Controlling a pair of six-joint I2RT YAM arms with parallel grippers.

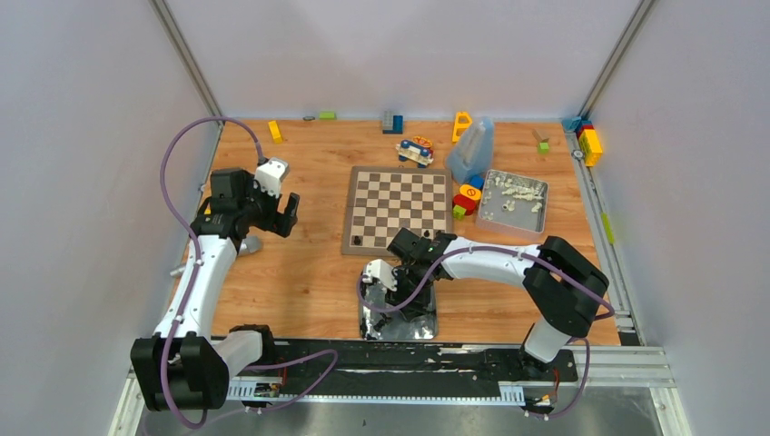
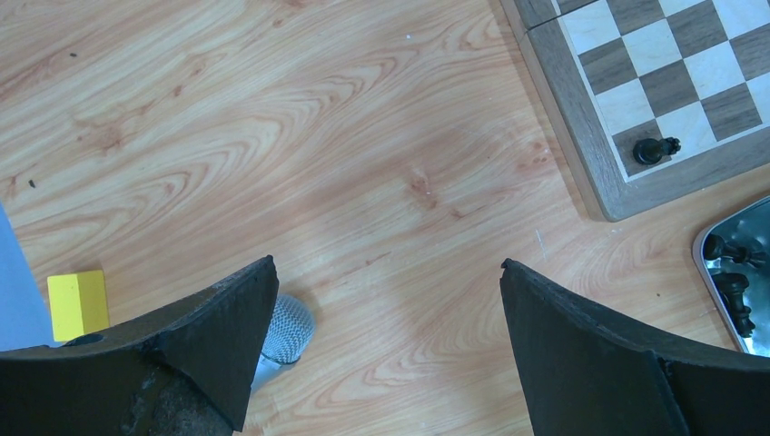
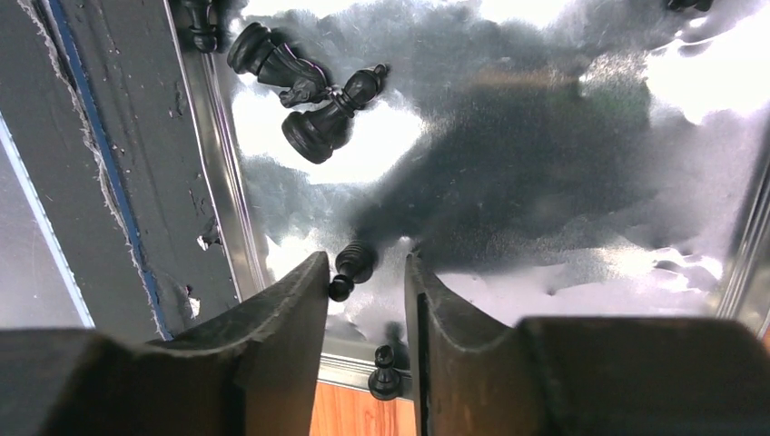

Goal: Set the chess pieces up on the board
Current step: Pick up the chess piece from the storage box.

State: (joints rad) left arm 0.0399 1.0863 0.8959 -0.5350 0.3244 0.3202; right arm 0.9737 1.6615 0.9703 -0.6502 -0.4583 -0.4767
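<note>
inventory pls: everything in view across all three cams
board: one, brown and cream checks, mid-table
black piece: one, on the board's near-left corner square
black chess pieces: several, exact count unclear, in the near tray
near tray: one, silver, in front of the board
far tray: one, silver, right of the board
pale pieces: many, whitish, in the far tray
container: one, translucent blue, by the board's far-right corner
toy blocks: many, mixed colours, along the far edge and between board and far tray
toy car: one, multicoloured, behind the board
table: wood
left gripper: fingers open, over table left of the board
right gripper: fingers partly open, astride a lying pawn
</note>
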